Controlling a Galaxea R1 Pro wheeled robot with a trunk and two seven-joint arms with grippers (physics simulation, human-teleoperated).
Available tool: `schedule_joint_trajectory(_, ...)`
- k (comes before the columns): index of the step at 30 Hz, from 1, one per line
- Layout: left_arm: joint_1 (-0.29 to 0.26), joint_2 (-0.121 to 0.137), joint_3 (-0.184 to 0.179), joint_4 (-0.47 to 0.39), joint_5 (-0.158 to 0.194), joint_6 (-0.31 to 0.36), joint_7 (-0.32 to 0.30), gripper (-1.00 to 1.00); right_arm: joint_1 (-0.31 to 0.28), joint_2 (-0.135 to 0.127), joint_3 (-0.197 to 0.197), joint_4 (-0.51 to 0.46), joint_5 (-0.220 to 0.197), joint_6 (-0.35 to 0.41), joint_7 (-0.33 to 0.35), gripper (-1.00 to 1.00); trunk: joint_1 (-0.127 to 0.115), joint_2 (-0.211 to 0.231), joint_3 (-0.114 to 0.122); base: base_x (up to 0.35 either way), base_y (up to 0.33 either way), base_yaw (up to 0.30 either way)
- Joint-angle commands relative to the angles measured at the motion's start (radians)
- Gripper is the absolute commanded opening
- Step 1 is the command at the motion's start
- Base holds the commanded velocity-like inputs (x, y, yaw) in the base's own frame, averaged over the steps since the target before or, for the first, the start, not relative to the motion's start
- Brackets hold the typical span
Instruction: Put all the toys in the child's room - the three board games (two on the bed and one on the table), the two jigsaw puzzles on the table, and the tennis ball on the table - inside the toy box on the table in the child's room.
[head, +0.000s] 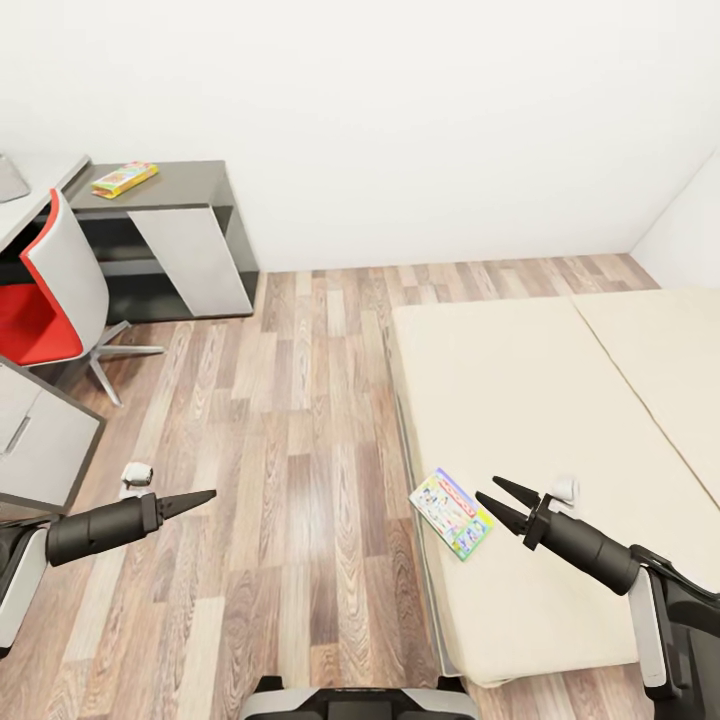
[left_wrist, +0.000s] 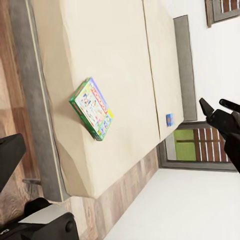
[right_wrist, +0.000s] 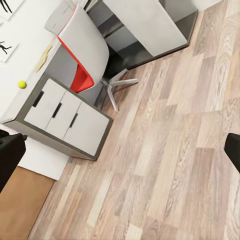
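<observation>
Bed (head: 540, 400) fills right of frame, desk (head: 150, 190) upper left with a game box (head: 124, 179) on it. White-green board game (head: 451, 512) lies at bed's near edge, lower centre. Fetch step, I'd say: right gripper (head: 496, 503) open and empty just beside it, left gripper (head: 195, 498) looks open, empty; next, reach and clamp.

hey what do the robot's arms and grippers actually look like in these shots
Both arms are dark, matte cylinders. Each ends in a black gripper, left gripper and right gripper, with two slim fingers tapering to sharp points. White and light grey shell panels cover the links nearer the body, and a small white fitting sits by each wrist. No cables or markings are legible.
</observation>
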Motion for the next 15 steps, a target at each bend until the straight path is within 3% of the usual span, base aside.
schedule_joint_trajectory(1,-0.001,0.0,0.0,0.0,0.001,0.006,-0.002,1.0,0.0,0.0,-0.001,0.0,-0.004,0.009,0.002,1.0,0.001,-0.002,0.0,0.0,0.0,0.065)
schedule_joint_trajectory(15,-0.001,0.001,0.001,0.0,0.001,0.006,-0.002,1.0,0.0,0.0,-0.001,0.0,-0.002,0.009,0.002,1.0,0.001,-0.002,0.024,0.0,0.0,0.065)
